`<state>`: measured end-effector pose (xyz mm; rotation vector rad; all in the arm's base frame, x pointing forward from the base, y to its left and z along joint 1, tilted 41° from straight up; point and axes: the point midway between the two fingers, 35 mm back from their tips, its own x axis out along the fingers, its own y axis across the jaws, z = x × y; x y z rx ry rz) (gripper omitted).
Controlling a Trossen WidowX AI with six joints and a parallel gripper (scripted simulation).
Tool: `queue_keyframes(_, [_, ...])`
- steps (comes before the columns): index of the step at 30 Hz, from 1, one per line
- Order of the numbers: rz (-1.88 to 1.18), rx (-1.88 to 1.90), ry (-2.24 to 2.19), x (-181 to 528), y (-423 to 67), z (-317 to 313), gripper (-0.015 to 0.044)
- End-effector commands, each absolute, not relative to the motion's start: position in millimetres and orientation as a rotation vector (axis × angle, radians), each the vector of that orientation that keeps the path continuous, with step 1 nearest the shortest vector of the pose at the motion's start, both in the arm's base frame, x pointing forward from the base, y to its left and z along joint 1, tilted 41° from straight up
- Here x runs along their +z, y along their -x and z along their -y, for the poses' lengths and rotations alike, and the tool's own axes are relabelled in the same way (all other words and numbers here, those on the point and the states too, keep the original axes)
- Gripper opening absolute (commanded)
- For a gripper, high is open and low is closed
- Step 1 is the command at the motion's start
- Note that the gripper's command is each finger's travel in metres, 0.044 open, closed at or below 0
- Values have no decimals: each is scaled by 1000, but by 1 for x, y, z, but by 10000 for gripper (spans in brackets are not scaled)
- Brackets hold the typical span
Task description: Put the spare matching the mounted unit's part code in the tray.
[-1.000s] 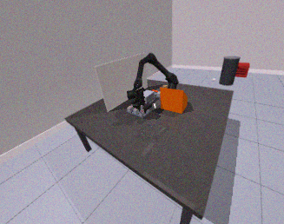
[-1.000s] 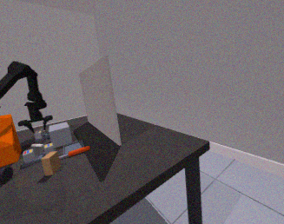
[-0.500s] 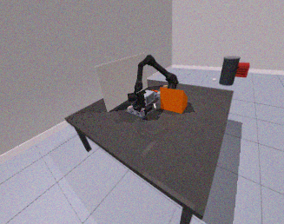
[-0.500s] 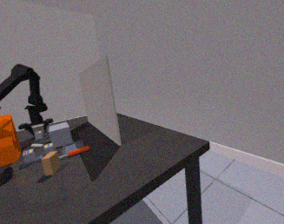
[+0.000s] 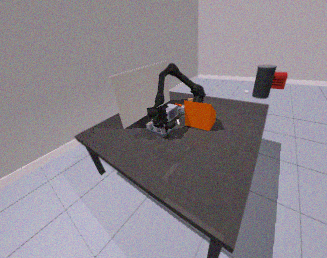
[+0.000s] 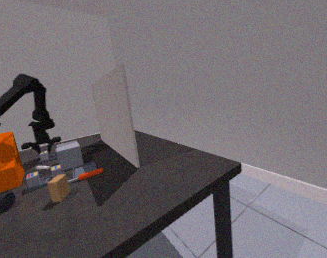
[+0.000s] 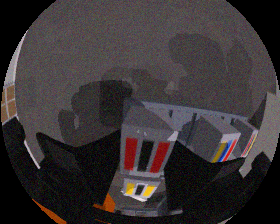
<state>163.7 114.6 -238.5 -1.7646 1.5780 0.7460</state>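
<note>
Sitting seemingly within end effector: spare

A dark table on black legs stands on the pale tiled floor. On its far side sit an orange box, a row of small grey blocks with coloured stripes, a tan wooden cube and a red-handled tool – all close together. An upright pale panel stands beside them (its shadow falls across the top).
</note>
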Motion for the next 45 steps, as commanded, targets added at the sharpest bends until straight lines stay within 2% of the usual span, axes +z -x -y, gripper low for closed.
queue_keyframes(1, [-1578, 746, 1765, -238, -164, -115, 50])
queue_keyframes(3, [-1578, 746, 1765, -238, -164, -115, 0])
queue_keyframes(12, [-1578, 746, 1765, -235, -164, -118, 0])
queue_keyframes(23, [-1574, 752, 1768, -181, -155, -163, 0])
queue_keyframes(30, [-1564, 756, 1772, -176, -156, -169, 0])
queue_keyframes(38, [-1573, 756, 1766, -125, -146, -208, 0])
queue_keyframes(45, [-1576, 757, 1759, -118, -148, -210, 0])
